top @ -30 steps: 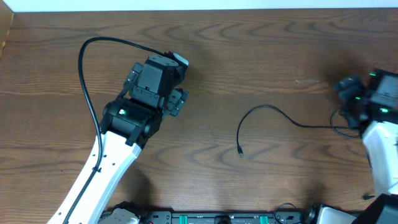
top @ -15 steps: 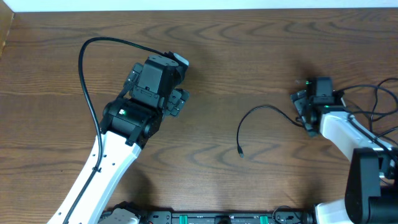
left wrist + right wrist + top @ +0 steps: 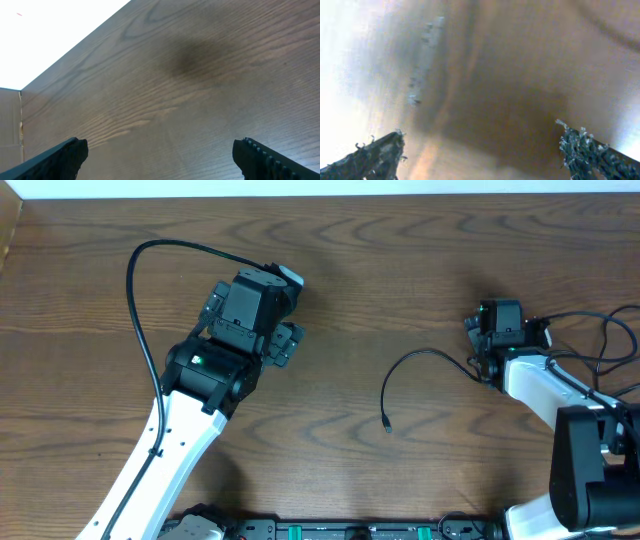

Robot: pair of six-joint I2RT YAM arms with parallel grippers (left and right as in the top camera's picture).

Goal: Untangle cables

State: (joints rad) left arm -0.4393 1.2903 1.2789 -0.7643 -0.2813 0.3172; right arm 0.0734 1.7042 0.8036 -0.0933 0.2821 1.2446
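One thin black cable (image 3: 415, 365) lies on the wooden table right of centre. It curves from a small plug end (image 3: 387, 423) up and round toward my right gripper (image 3: 483, 340). My right gripper sits at the cable's right end, low over the table, fingers apart with only bare wood between them in the right wrist view (image 3: 480, 150). My left gripper (image 3: 285, 315) is left of centre, far from the cable, open and empty; its wrist view (image 3: 160, 155) shows bare wood and some of the white wall. No white cable is in view.
More thin black cords (image 3: 610, 345) loop at the right edge behind my right arm. A thick black arm cord (image 3: 135, 290) arcs over the left side. The table's far edge (image 3: 320, 194) meets a white wall.
My right gripper has moved left from the right edge to the cable's right end. The cable's curve and plug lie as before. The left arm has not moved.
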